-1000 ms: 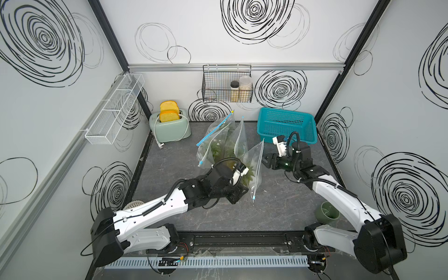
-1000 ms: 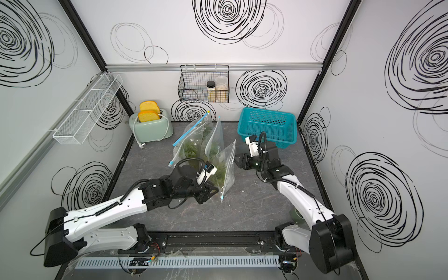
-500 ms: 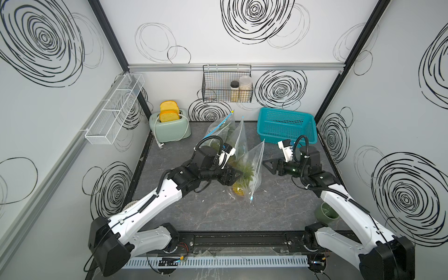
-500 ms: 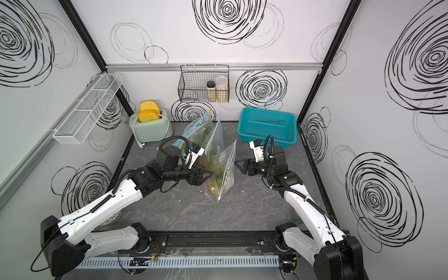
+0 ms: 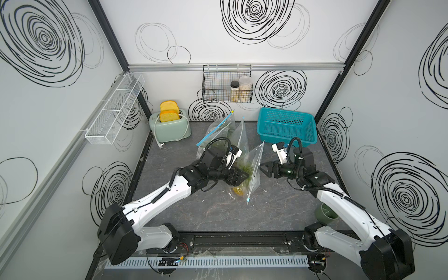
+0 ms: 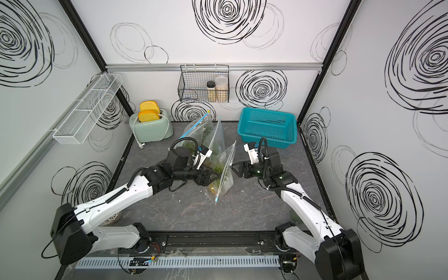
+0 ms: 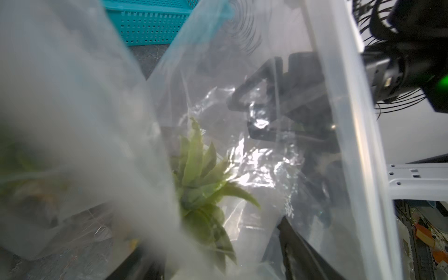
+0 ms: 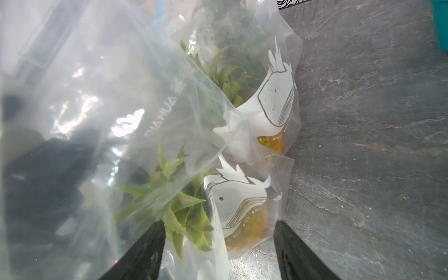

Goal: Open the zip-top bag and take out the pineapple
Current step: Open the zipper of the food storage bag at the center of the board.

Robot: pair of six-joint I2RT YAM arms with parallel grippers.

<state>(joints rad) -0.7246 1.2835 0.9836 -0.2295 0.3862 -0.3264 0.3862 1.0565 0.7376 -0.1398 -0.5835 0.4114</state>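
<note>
between left pincer and right pincer sits the pineapple.

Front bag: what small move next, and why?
Probably close the right gripper on the bag wall facing it: it and the left gripper stand open, flanking the bag, holding nothing, and the pineapple is still inside.

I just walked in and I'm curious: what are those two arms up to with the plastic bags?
Two robot arms are working on a clear zip-top bag that stands on the table with a pineapple inside. The left fingers and the right fingers sit on opposite sides of it. Both pairs are spread open and grip nothing. The pineapple is not out yet. Other bags stand behind.
</note>
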